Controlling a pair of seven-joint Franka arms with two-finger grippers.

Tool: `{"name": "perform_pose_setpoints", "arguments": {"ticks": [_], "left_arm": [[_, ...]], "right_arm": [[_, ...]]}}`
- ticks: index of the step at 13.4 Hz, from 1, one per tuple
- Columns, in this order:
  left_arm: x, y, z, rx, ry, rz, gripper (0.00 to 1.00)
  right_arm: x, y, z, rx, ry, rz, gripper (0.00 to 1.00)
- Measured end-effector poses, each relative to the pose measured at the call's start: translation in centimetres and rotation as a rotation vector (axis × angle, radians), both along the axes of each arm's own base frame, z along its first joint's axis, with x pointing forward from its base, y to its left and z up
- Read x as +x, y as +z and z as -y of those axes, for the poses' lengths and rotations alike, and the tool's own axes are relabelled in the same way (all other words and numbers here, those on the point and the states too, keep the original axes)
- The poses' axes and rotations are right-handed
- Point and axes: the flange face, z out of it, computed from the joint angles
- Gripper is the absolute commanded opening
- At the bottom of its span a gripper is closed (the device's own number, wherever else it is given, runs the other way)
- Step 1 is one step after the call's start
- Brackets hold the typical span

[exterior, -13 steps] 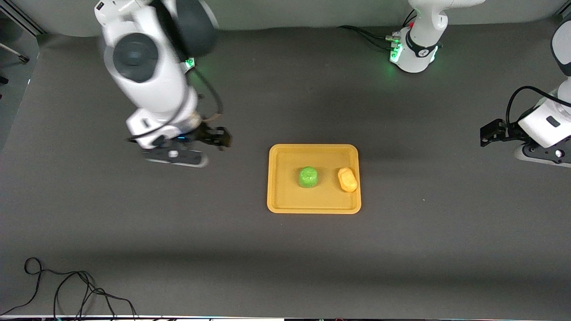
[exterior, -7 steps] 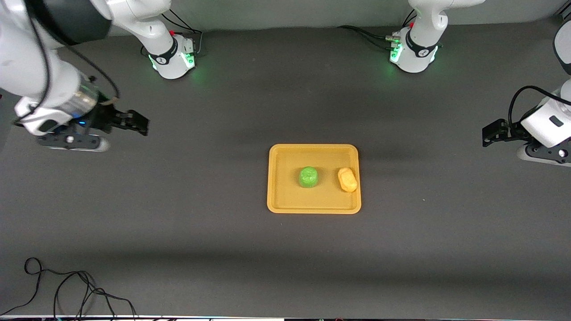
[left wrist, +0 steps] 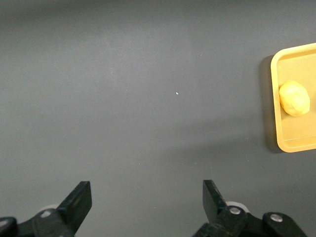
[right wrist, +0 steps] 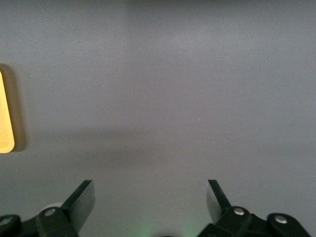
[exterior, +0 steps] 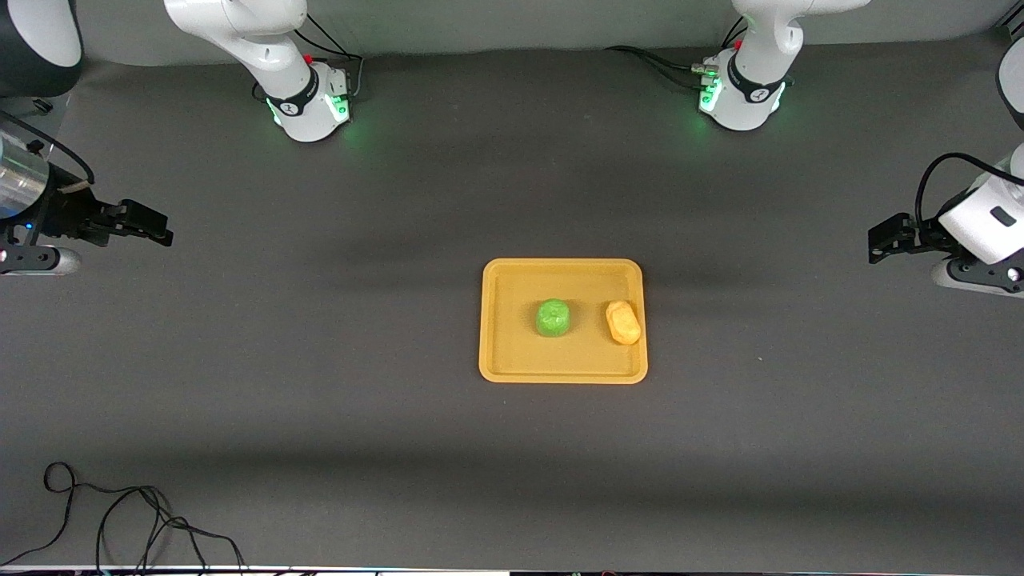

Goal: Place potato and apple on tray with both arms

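So both fruits are sitting on the tray [exterior: 562, 276] in the middle of the table: the apple [exterior: 552, 318] roughly in the centre of it, and the potato [exterior: 623, 322] right up against the rim on the side toward the left arm's end, the two clearly apart from each other. The left gripper [exterior: 878, 241] hangs over bare table at its own end, well away from the tray, fingers spread wide with nothing between them. From its wrist camera you only get the fingertips [left wrist: 79, 197]; the rest of the hand is cut off, and just one end of the tray with the potato [left wrist: 294, 98] pokes into the picture, apple out of frame. The right gripper [exterior: 152, 226] is over bare table at the other end, also well clear of the tray, also wide open and empty. Most of that arm runs out of the front picture. Its wrist camera catches only a thin sliver of the tray's edge [right wrist: 4, 118], so no fruit shows there. A black cable [exterior: 120, 512] lies looped at the table edge nearest the front camera, partly cut off.
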Motion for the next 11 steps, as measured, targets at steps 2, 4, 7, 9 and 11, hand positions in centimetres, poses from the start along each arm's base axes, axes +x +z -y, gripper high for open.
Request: {"name": "perform_pose_setpoints", "arguments": {"ticks": [2, 4, 7, 9, 11], "left_arm": [[0.00, 0.00, 0.02, 0.000, 0.000, 0.000, 1.00], [0.00, 0.00, 0.02, 0.000, -0.001, 0.000, 1.00], [0.03, 0.13, -0.08, 0.011, -0.003, 0.003, 1.00], [0.06, 0.30, -0.08, 0.014, -0.004, 0.006, 1.00], [0.08, 0.39, 0.04, 0.014, -0.005, 0.008, 1.00]], "right_arm": [[0.02, 0.32, 0.55, 0.001, 0.006, 0.007, 1.00], [0.05, 0.37, 0.47, 0.001, 0.010, 0.004, 1.00], [0.23, 0.07, 0.30, 0.002, 0.014, -0.002, 1.00], [0.13, 0.02, 0.29, 0.002, 0.014, -0.012, 1.00], [0.10, 0.08, 0.29, 0.002, 0.013, -0.014, 1.00]]}}
